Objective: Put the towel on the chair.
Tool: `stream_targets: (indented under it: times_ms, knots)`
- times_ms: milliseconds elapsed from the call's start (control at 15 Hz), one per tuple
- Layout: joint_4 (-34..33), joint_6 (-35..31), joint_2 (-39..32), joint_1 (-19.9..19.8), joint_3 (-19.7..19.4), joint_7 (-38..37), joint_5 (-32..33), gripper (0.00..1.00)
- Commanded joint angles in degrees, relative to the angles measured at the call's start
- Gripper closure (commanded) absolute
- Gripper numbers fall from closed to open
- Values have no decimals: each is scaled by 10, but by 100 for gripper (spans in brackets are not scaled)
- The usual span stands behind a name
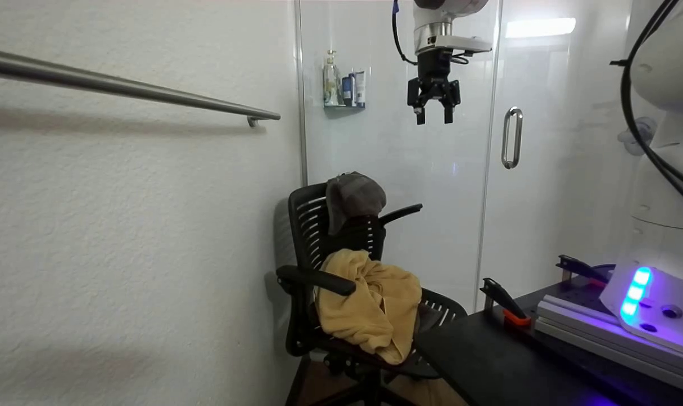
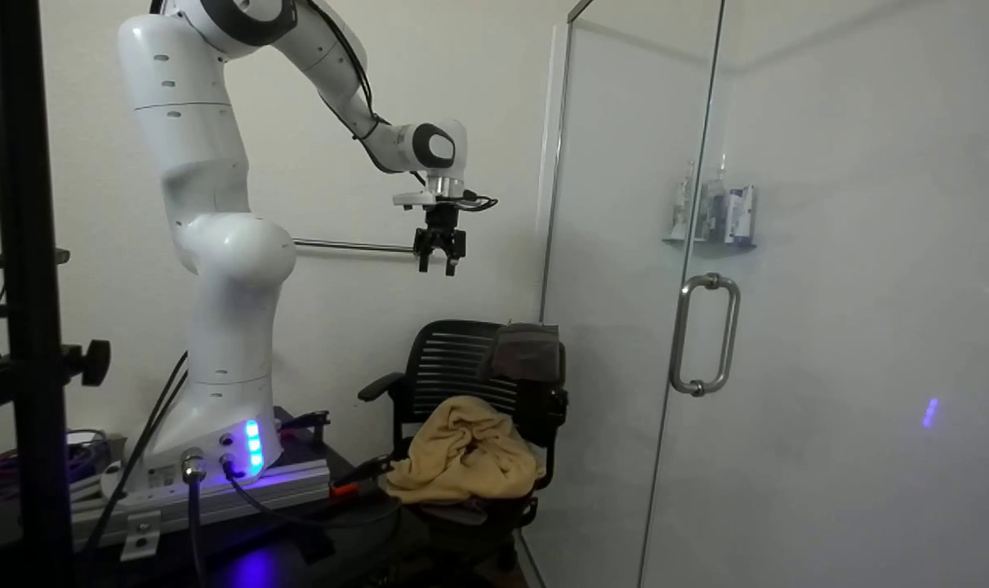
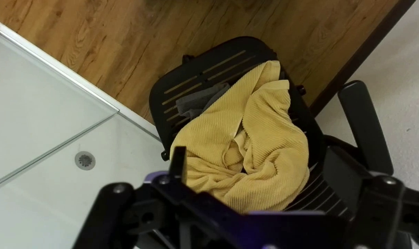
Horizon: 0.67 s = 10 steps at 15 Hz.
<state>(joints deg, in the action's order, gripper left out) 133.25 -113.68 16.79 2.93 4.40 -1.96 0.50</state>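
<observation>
A yellow ribbed towel (image 1: pixel 369 307) lies bunched up on the seat of a black chair (image 1: pixel 314 279). The towel (image 2: pixel 465 457) and chair (image 2: pixel 449 359) also show in an exterior view. In the wrist view the towel (image 3: pixel 271 128) covers much of the chair seat (image 3: pixel 245 48), with one corner toward the seat's front edge. My gripper (image 1: pixel 434 116) is open and empty, pointing down, high above the chair and well apart from the towel. The gripper (image 2: pixel 437 266) also hangs above the chair in an exterior view. In the wrist view its fingers (image 3: pixel 259 167) stand wide apart.
A dark grey cloth (image 1: pixel 357 194) hangs over the chair back. Another grey cloth (image 3: pixel 202 100) lies partly under the towel. A metal bar (image 1: pixel 121 84) runs along the wall. A glass shower door with a handle (image 2: pixel 706 335) and a black table (image 1: pixel 488 349) stand near the chair.
</observation>
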Motion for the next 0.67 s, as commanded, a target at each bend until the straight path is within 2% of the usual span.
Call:
stream_targets:
  times_ms: [0,200,400,600]
  knots:
    - [-2,2,6,3,-1,-1,1,0]
    - [-5,-1,-12,5,-7,19,-7,0]
    - [0,-55,-100,8,-39,105,-87,0]
    - [-37,-53,-210,0,-49,202,-153,0]
